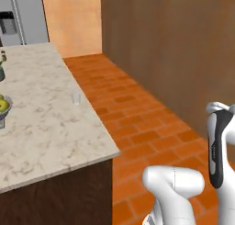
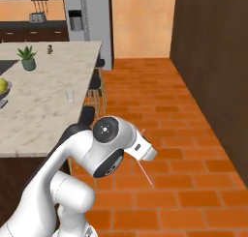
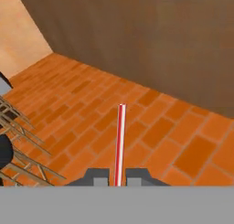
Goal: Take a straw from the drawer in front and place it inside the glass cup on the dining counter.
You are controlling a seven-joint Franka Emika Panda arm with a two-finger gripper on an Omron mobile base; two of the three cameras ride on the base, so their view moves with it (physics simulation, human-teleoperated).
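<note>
In the hand view my gripper (image 3: 119,175) is shut on the straw (image 3: 120,141), a thin red-pink stick that runs straight out from between the two dark fingertips over the brick floor. The straw (image 2: 146,175) also shows as a pink line just below the white hand in the right base view. The glass cup (image 1: 75,98) (image 2: 69,96), small and clear, stands upright near the right edge of the dining counter (image 1: 46,132) (image 2: 43,117), off to the left of the arm. The drawer is out of view.
A fruit bowl (image 1: 3,107) (image 2: 2,88) and a potted plant (image 2: 27,57) stand on the counter's left part. Stools (image 2: 94,88) are tucked under its edge. A tall dark wood wall (image 1: 183,49) runs along the right, a steel fridge (image 2: 87,18) stands at the back. Orange brick floor (image 1: 137,123) lies between.
</note>
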